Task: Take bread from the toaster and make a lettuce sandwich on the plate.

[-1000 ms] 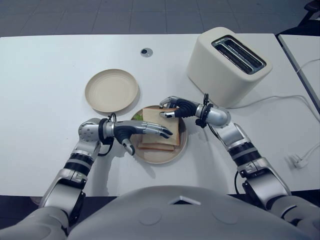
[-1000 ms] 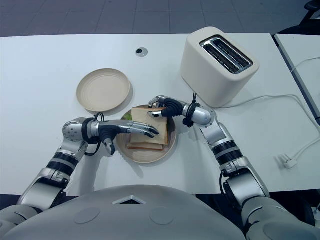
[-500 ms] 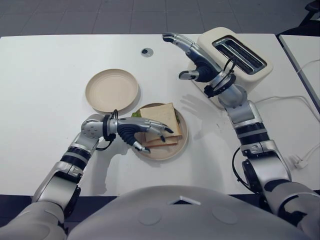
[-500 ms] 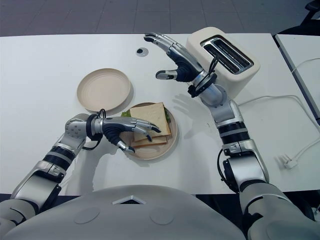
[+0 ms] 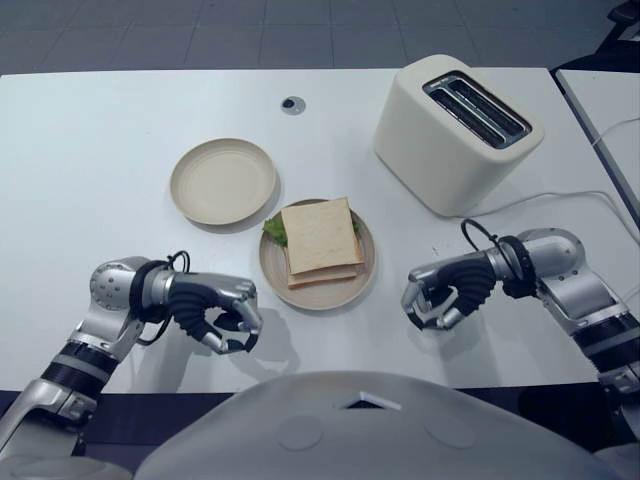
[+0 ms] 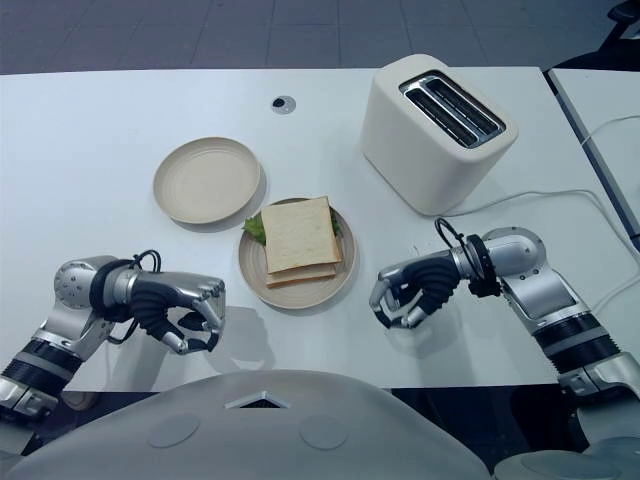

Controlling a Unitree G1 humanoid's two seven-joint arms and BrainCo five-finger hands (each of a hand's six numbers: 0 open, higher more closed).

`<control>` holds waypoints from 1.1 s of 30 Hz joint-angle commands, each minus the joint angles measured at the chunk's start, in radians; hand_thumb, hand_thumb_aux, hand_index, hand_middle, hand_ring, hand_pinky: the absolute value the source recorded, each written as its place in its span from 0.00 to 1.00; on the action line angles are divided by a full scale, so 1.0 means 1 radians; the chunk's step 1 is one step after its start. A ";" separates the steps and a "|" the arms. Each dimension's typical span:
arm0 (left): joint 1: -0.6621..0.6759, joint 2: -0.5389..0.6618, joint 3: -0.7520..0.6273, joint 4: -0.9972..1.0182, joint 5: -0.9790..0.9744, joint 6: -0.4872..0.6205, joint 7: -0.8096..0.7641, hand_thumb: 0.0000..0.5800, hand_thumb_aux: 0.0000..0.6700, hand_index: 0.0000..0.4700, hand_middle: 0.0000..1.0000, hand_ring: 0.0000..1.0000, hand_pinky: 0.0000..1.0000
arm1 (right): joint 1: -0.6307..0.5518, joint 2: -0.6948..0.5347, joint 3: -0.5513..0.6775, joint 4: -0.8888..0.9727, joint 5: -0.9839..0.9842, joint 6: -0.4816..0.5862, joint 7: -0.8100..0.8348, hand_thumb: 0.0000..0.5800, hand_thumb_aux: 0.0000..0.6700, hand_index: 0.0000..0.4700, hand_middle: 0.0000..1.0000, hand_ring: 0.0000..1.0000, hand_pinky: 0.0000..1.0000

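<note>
A sandwich [image 5: 319,241] of two bread slices with green lettuce [image 5: 273,230] peeking out at its left lies on the beige plate [image 5: 365,277] in the middle of the table. The cream toaster [image 5: 455,134] stands at the back right, its two slots holding no bread. My left hand [image 5: 218,316] hovers near the table's front edge, left of the plate, fingers curled and holding nothing. My right hand [image 5: 440,295] is right of the plate, also curled around nothing. Both hands are apart from the sandwich.
A second beige plate [image 5: 222,181] with nothing on it lies behind and left of the sandwich plate. A small dark round fitting [image 5: 292,104] sits in the tabletop at the back. The toaster's white cable [image 5: 575,200] runs off to the right, towards a plug [image 5: 594,322].
Both hands have left the sandwich and drawn back to the table's front, curling shut. The right hand swung up by the toaster, then came down right of the plate.
</note>
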 commanded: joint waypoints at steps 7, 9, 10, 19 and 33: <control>-0.319 -0.229 -0.036 0.647 0.577 -0.012 0.492 1.00 1.00 1.00 1.00 1.00 1.00 | -0.350 0.402 0.041 0.664 -0.424 -0.134 -0.471 1.00 1.00 1.00 1.00 1.00 1.00; -0.376 -0.266 -0.027 0.704 0.636 -0.033 0.634 1.00 1.00 1.00 1.00 1.00 1.00 | -0.414 0.480 -0.004 0.768 -0.457 -0.184 -0.659 1.00 1.00 1.00 1.00 1.00 1.00; -0.404 -0.282 -0.017 0.729 0.657 -0.039 0.710 1.00 1.00 1.00 1.00 1.00 1.00 | -0.438 0.511 -0.028 0.810 -0.474 -0.207 -0.753 1.00 1.00 1.00 1.00 1.00 1.00; -0.516 -0.484 0.254 0.666 0.246 -0.135 0.850 0.00 0.00 0.00 0.35 0.35 0.35 | -0.569 0.620 -0.280 0.948 -0.439 -0.444 -1.249 0.17 0.09 0.09 0.62 0.62 0.62; -0.505 -0.682 0.381 0.253 0.131 -0.083 0.966 0.00 0.00 0.00 0.00 0.00 0.00 | -0.435 0.683 -0.351 0.504 -0.230 -0.398 -1.129 0.00 0.00 0.00 0.00 0.00 0.00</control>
